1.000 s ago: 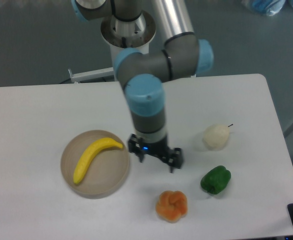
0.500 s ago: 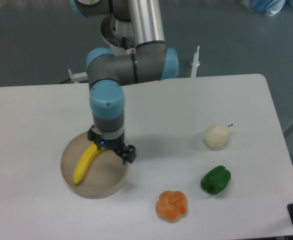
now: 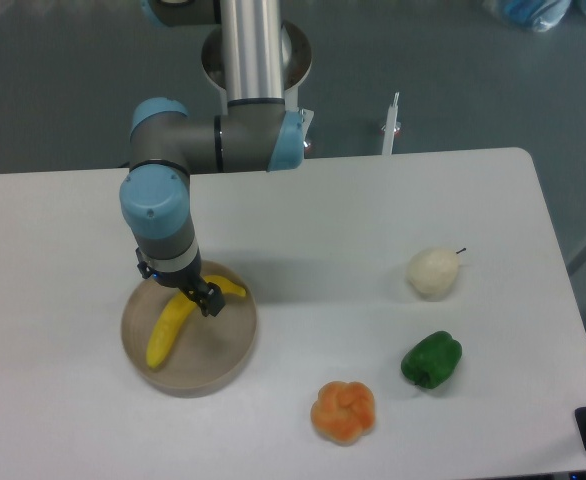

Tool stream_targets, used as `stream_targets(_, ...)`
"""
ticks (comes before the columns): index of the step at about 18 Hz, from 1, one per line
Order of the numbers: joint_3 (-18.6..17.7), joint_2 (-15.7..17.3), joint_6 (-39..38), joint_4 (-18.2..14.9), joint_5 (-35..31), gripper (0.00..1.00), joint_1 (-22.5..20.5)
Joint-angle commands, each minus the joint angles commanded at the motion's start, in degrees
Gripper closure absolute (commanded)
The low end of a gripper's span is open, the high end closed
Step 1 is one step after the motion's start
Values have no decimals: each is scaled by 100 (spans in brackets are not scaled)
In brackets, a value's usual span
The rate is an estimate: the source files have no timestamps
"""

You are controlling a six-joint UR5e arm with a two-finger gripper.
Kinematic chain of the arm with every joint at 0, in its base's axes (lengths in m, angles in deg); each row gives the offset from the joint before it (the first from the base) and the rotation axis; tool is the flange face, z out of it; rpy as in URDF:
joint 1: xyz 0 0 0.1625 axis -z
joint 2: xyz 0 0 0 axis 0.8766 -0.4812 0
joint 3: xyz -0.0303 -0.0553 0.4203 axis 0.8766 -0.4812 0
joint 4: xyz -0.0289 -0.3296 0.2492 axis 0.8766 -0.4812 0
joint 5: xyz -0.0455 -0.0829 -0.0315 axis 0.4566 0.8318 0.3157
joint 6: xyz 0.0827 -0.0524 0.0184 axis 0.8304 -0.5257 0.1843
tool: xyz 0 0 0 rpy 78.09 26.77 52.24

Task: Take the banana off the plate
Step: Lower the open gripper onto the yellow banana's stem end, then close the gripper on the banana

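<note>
The yellow banana lies in the round beige plate at the left front of the white table. My gripper points straight down over the plate, above the banana's upper half. It is open, with one finger on each side of the banana, and holds nothing. The arm's wrist hides the middle of the banana; the lower end and the right tip show.
A pale whitish fruit lies at the right. A green pepper is in front of it. An orange lobed fruit lies near the front edge. The arm's base stands behind the table.
The arm has swung left, from the table right of the plate to above the plate and over the banana. The gripper stays open. The banana has not moved.
</note>
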Motion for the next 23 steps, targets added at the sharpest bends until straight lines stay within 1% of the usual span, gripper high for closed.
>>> stream_targets(2,0,-70,-9,9,0,0,0)
stream_targets(4,0,-140,0,140,-35,0,9)
stream_targets(6,-96,-150,-9,228,-123,0,9)
stream_targets(10,-176,-150,-26,281,-167,0,52)
stream_targets(12,-184,-158,-219,290,-167,0,62)
stream_targets(15,-167,-246,-299,343,-176,1,123)
stream_targets(16,-167,-246,-308,360,-184,20,123)
stream_targets(17,-167,-229,-290,369,-176,44,123)
stream_targets(18,-167,-211,-281,369,-176,60,123)
stream_targets(19,-167,-220,-264,378,-176,66,123)
stream_targets(20,-176,-229,-255,378,-176,69,123)
stream_targets(23,-167,-220,-246,378,-176,72,123)
